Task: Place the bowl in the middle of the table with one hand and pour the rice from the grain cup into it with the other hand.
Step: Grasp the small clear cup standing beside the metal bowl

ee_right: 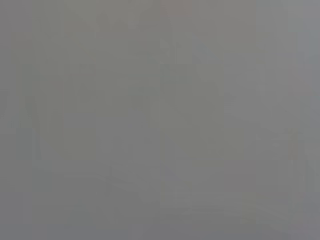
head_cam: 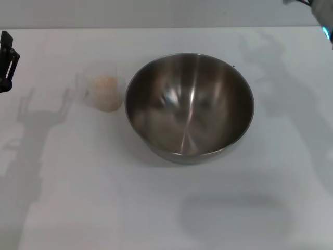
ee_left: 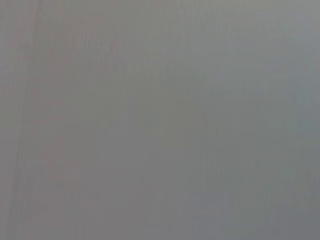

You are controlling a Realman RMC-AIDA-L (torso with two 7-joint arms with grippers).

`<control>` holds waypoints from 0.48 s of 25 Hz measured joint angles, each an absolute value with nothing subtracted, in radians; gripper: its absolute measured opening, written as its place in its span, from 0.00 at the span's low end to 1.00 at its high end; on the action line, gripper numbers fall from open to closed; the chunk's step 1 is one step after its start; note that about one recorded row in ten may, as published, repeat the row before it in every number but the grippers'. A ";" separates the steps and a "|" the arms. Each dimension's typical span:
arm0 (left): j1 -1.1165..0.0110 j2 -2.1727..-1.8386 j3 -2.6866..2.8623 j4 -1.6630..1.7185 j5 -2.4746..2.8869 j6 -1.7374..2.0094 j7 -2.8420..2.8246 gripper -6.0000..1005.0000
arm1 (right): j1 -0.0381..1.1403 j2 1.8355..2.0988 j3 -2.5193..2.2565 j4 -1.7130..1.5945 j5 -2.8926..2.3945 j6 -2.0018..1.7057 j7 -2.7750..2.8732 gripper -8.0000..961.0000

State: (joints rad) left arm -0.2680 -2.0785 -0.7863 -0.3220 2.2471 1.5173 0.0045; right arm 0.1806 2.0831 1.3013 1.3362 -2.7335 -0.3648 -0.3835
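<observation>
The steel bowl [head_cam: 190, 107] stands upright near the middle of the white table [head_cam: 104, 198], and its shiny inside holds no rice. The clear grain cup [head_cam: 104, 86] stands just left of the bowl, close to its rim, with a heap of pale rice [head_cam: 105, 83] inside. My left gripper [head_cam: 6, 61] shows only as a black part at the far left edge, well away from the cup. Of my right arm [head_cam: 323, 21] only a piece with a blue light shows at the top right corner; its gripper is out of view. Both wrist views show only plain grey.
The table's far edge [head_cam: 156, 27] runs along the top of the head view. Arm shadows fall on the table at the left and upper right.
</observation>
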 joint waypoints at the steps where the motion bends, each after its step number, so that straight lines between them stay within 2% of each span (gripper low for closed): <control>1: -0.267 -2.078 -0.779 -0.320 2.247 1.516 0.005 0.82 | 0.181 2.084 1.278 1.260 -2.728 -0.501 -0.377 0.51; 2: -0.264 -2.078 -0.760 -0.317 2.247 1.512 0.007 0.82 | 0.200 2.085 1.241 1.102 -2.709 -0.742 -0.360 0.51; 4: -0.258 -2.078 -0.740 -0.316 2.244 1.507 0.014 0.82 | 0.217 2.085 1.224 1.024 -2.690 -0.847 -0.353 0.51; 7: -0.239 -2.078 -0.716 -0.326 2.242 1.485 0.023 0.82 | 0.324 2.086 1.132 0.661 -2.554 -1.257 -0.278 0.51; 12: -0.213 -2.079 -0.687 -0.372 2.241 1.376 0.043 0.82 | 0.373 2.086 1.081 0.488 -2.418 -1.409 -0.204 0.51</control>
